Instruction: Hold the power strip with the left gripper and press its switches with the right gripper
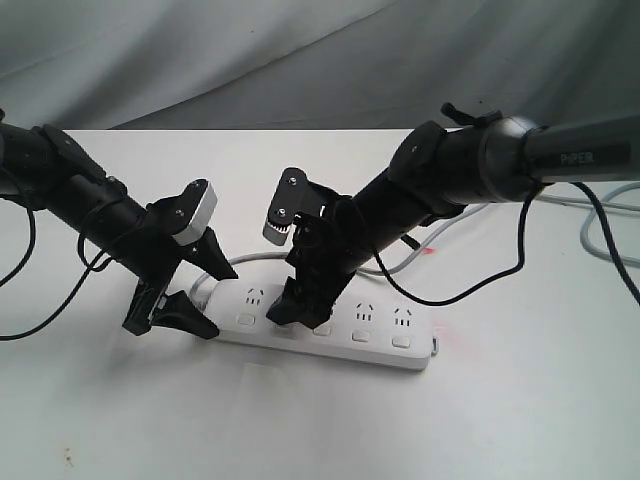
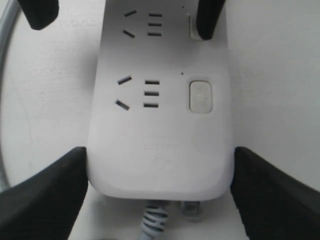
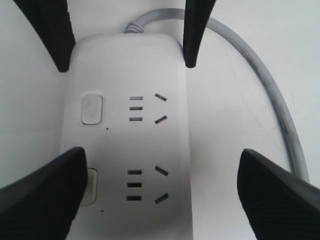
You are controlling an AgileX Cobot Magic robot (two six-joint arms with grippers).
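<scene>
One power strip (image 1: 380, 330), long axis left-right

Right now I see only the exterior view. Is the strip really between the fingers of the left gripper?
Observer: Yes. The left gripper has its fingers against both long sides of the strip, at the end with the cord.
Operator: Which switch is under the right gripper?
Observer: The second switch from the cord end. One finger of the right gripper covers part of it.
Operator: And its other finger?
Observer: It is beside the strip, over the table. The jaws are partly open.
</scene>
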